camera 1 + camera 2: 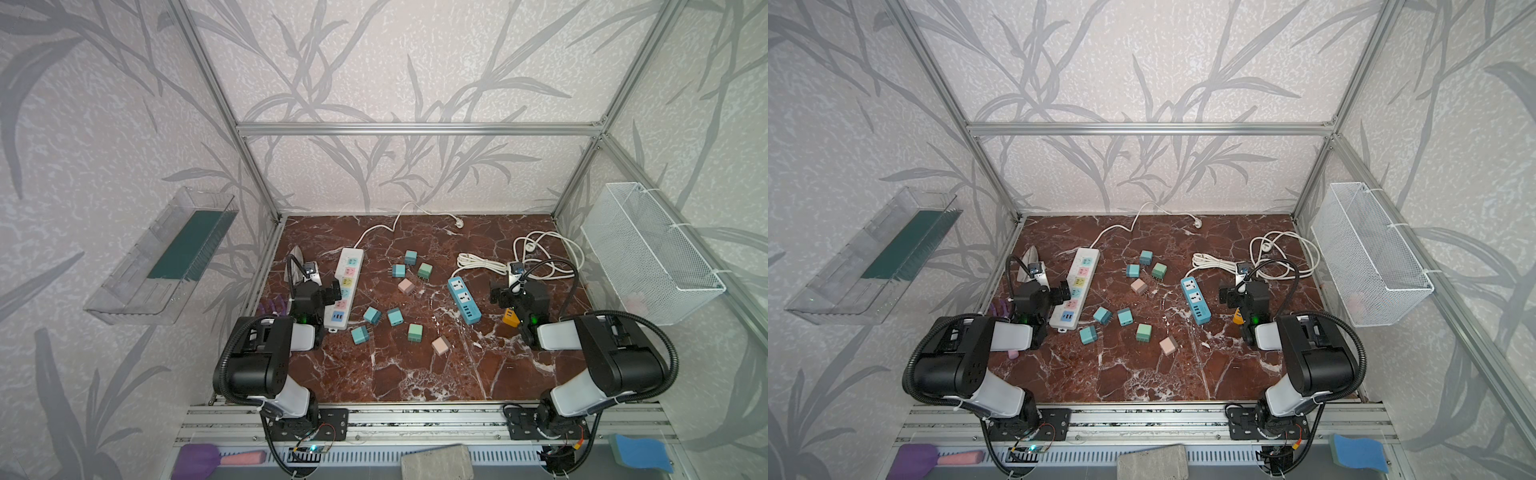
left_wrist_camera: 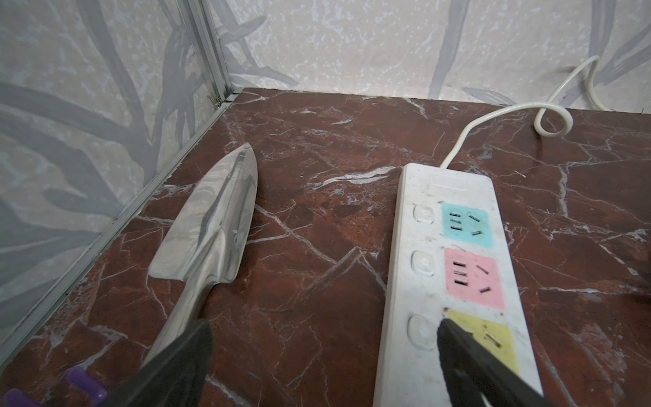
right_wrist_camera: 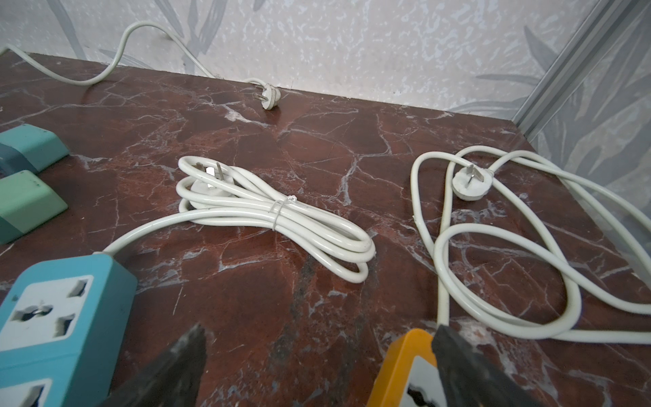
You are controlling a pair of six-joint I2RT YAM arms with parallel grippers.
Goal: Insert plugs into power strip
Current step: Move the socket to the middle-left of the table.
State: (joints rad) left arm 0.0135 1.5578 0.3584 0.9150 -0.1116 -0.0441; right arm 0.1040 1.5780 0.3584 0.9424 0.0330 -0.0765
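Cube-shaped teal, green, pink plastic plugs (image 1: 372, 314) lie right of my nearer left claw (image 2: 326, 327), gaping empty over the white plastic power strip (image 2: 458, 183).

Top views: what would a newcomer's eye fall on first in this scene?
Nine teal, green and pink cube plugs lie scattered mid-table on the dark red marble tabletop. A white power strip with coloured sockets lies on their left, a blue power strip on their right.
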